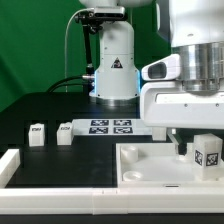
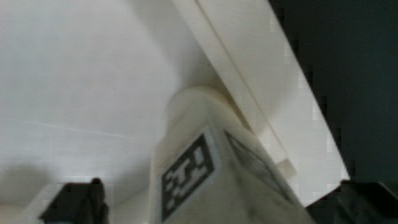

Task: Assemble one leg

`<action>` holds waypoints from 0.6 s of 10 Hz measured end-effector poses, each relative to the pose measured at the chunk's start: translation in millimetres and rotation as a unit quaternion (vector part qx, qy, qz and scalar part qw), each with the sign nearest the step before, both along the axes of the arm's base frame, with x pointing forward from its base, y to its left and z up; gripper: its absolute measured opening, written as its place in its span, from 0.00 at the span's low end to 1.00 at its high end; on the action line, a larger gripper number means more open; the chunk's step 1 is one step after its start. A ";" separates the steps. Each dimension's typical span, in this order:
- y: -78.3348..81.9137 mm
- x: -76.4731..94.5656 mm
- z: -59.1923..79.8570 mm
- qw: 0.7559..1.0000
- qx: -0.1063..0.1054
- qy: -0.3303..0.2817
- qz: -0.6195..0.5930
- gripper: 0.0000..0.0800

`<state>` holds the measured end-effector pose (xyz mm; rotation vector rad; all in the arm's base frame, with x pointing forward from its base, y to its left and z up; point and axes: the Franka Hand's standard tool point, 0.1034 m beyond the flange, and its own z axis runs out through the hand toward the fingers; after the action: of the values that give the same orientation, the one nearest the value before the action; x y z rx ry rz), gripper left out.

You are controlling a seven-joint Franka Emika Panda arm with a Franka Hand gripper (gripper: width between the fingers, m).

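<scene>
One leg [image 1: 207, 153], a stubby white block with a black-and-white tag, stands upright at the near corner of the large white panel [image 1: 150, 165] on the exterior view's right. My gripper [image 1: 196, 140] hangs straight over it, with one dark finger [image 1: 181, 144] showing beside the leg. In the wrist view the leg [image 2: 214, 165] rises between my gripper's [image 2: 222, 208] two dark fingertips [image 2: 80, 203], with a strip of panel [image 2: 89, 90] showing on each side, so the jaws stand open around it. Two more legs [image 1: 37, 133] [image 1: 65, 131] stand on the black table at the left.
The marker board [image 1: 110, 126] lies in the middle behind the panel. The arm's white base [image 1: 115, 70] stands at the back. A long white rail [image 1: 60, 190] runs along the front, with its end turned up at the left [image 1: 8, 165].
</scene>
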<state>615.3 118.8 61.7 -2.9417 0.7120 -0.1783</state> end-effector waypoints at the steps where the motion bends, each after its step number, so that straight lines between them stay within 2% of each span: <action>1: -0.5 0.1 0.0 0.998 -0.014 -0.005 0.066 0.81; 3: -1.1 0.1 -0.2 0.988 -0.031 -0.012 0.149 0.81; 4: -2.9 0.6 -0.1 0.966 -0.051 -0.018 0.252 0.81; 6: -3.7 1.2 0.2 0.957 -0.056 -0.021 0.283 0.81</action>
<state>616.5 115.1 61.9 -3.0890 -0.1671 -0.2303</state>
